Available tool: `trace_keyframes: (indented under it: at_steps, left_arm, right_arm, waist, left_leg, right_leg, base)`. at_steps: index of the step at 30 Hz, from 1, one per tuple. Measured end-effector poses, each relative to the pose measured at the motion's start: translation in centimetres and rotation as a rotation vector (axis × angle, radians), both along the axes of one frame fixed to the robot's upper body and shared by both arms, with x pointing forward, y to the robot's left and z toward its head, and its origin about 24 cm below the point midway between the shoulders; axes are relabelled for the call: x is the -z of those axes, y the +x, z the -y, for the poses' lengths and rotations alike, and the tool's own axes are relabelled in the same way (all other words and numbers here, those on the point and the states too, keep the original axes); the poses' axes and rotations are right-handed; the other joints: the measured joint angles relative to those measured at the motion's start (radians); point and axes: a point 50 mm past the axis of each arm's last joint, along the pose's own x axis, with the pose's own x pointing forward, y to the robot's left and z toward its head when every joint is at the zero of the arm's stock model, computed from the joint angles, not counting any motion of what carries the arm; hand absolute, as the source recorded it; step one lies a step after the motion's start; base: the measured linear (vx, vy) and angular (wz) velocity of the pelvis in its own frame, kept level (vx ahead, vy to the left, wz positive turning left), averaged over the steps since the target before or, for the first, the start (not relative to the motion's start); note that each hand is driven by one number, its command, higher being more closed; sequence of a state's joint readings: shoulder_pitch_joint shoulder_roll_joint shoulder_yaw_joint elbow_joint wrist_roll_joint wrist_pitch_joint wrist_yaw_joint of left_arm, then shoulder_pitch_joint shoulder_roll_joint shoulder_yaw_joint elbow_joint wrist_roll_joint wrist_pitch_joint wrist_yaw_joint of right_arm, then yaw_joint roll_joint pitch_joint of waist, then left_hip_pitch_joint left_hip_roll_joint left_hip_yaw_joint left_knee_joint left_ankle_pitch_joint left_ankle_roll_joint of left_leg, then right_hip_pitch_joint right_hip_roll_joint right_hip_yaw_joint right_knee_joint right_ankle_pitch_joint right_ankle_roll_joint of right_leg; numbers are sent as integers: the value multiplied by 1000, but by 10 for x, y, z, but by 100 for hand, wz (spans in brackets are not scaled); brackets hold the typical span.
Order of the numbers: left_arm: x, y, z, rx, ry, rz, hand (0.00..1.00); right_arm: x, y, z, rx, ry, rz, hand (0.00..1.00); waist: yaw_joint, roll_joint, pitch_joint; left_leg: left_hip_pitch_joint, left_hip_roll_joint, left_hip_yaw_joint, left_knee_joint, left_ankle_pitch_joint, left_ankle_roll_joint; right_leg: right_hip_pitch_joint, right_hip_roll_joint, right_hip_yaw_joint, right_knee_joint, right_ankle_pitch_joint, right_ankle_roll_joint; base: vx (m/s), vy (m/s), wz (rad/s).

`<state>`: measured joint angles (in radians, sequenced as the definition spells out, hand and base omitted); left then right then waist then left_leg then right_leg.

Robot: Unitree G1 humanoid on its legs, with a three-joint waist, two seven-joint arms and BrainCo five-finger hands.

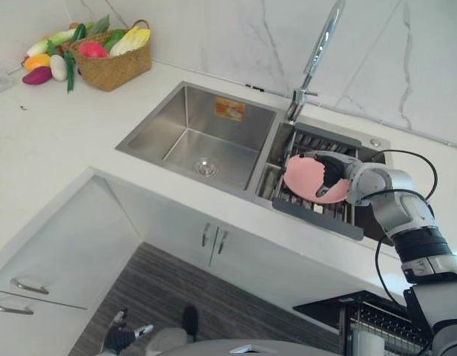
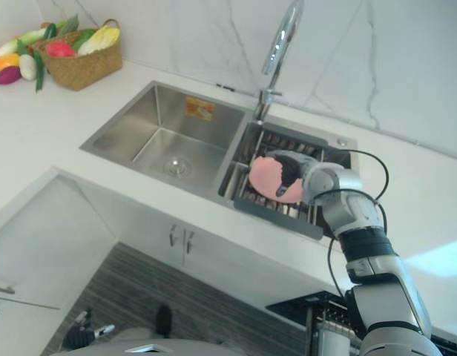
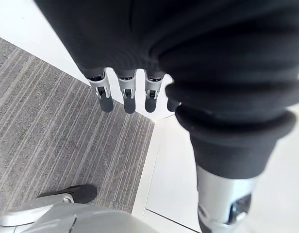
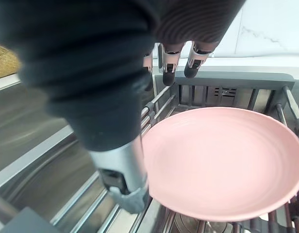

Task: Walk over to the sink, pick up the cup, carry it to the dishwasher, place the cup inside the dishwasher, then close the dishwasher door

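Left eye view: white countertop [image 1: 58, 148] running round a corner, marble-look wall [image 1: 214, 37] behind it, and a stainless double sink [image 1: 180, 111] with a tall faucet [image 1: 321, 44]. A wicker basket [image 1: 117, 67] of vegetables [image 1: 54, 55] sits in the far left corner, well apart from the sink. Underneath are white cabinets [image 1: 65, 237] and a grey striped floor [image 1: 184, 289], with a dark dishwasher rack [image 1: 377, 315] sticking out at the lower right. What's actually there is a pink plate [image 1: 303, 178] – it lies face up in the dish rack [image 1: 317, 217] that fills the sink's right basin, a bit tilted, and the right hand [image 1: 331, 172] hovers right over it. Right eye view is the same scene; you also get the drain [image 2: 176, 166] in the left basin and an orange sticker [image 2: 199, 109] on its back wall. Left wrist view: the left hand [image 3: 128, 94] hangs over the striped floor by the cabinets, fingers [image 3: 105, 94] straight and side by side, thumb [image 3: 222, 194] off on its own, nothing in it. Right wrist view: the plate is round with its hollow side up, resting across the rack's bars. The hand's fingers [image 4: 167, 65] reach out straight past the plate's far rim – not curled on anything – and the thumb [image 4: 123, 170] sits just beside the near rim; can't tell if it touches.
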<state>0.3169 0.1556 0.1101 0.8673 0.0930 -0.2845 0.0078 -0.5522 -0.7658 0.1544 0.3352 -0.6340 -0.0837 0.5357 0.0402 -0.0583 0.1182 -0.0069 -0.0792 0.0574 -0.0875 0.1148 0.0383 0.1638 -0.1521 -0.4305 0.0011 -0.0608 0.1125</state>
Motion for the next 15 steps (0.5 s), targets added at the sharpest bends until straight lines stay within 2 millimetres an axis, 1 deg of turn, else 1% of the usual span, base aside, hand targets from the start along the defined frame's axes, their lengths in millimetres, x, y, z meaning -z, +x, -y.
trace_keyframes:
  at_steps: [4, 5, 12, 14, 15]
  left_arm:
    - [1, -6, -1, -5, 1, -18, 0]
    - [2, -11, 0, -6, 0, -34, 0]
    - [1, -10, 0, -5, 0, -30, 0]
    - [0, -7, -1, -6, 1, -25, 0]
    - [-1, -2, -1, -7, 1, -16, 0]
  right_arm:
    - [0, 0, 0, 2, 0, 1, 0]
    - [1, -1, 13, 43, -10, -17, 0]
    - [0, -1, 15, 46, -17, -14, 0]
    - [-4, -1, 17, 53, -18, -3, 0]
    - [-7, -1, 19, 60, -23, 3, 0]
  waist:
    - [-10, 9, 7]
    - [-14, 14, 7]
    - [-11, 19, 7]
    - [-9, 28, 10]
    - [-5, 38, 13]
  left_leg:
    - [10, 0, 8, 0, -6, 6]
    - [26, 0, 18, 0, -14, 6]
    - [18, 1, 15, 0, -7, 12]
    - [-2, 3, 11, 0, 2, 10]
    - [-20, 8, 10, 1, 11, 12]
  right_leg:
    - [6, -2, 7, 4, -1, 1]
    - [20, -4, 9, 5, -10, 2]
    - [10, -4, 5, 9, -8, 7]
    - [-11, -5, 1, 17, -5, 9]
    - [-31, -5, 0, 25, -3, 7]
  base:
    - [-25, -9, -4]
    - [-10, -3, -4]
    - [0, 0, 1]
    - [-13, -9, 8]
    - [-60, -23, 4]
